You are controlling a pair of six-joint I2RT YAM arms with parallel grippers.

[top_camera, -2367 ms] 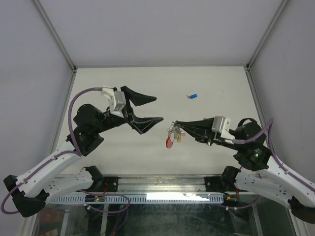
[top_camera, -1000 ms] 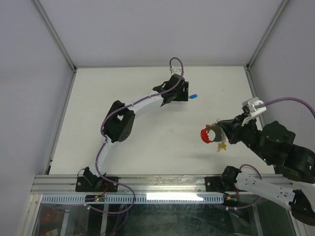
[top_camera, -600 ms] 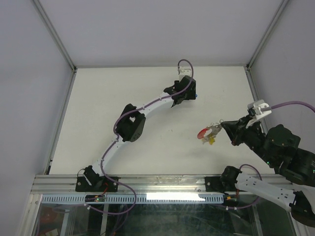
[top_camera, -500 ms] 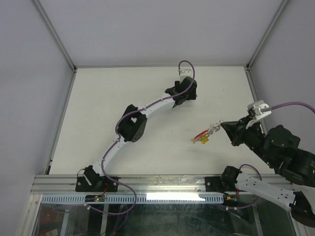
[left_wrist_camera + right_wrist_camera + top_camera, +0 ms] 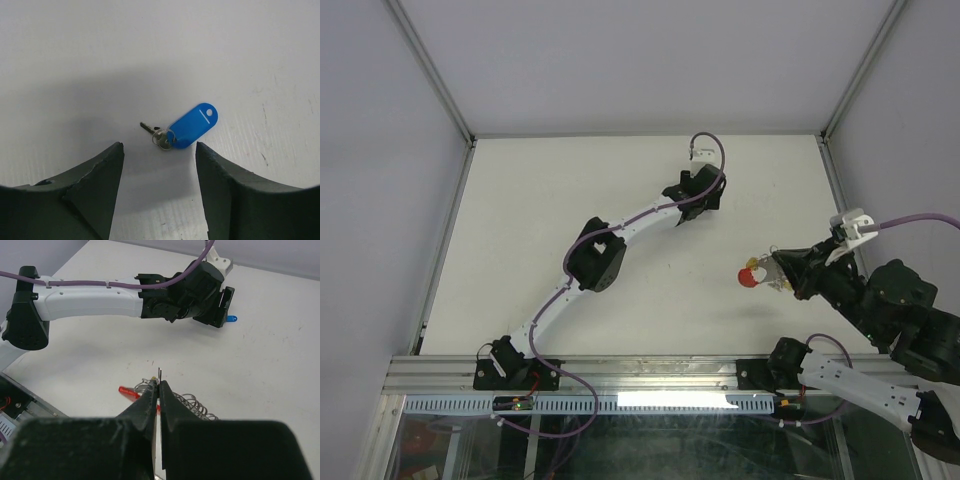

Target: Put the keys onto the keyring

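Here, the left gripper (image 5: 159, 148) is held with jaws apart just above the table (image 5: 570, 180), straddling the blue-tagged key (image 5: 192, 125), whose tag is marked only by a white line. The right gripper (image 5: 159, 386) is clamped on the keyring (image 5: 159, 373), seen merely as a thin sliver, and the red key (image 5: 748, 278) hanging from it is partly hidden.

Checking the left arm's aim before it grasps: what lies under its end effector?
Under the open left end effector, between its fingers, lies a blue-tagged key on a small ring, flat on the table. In the top view the end effector hides it.
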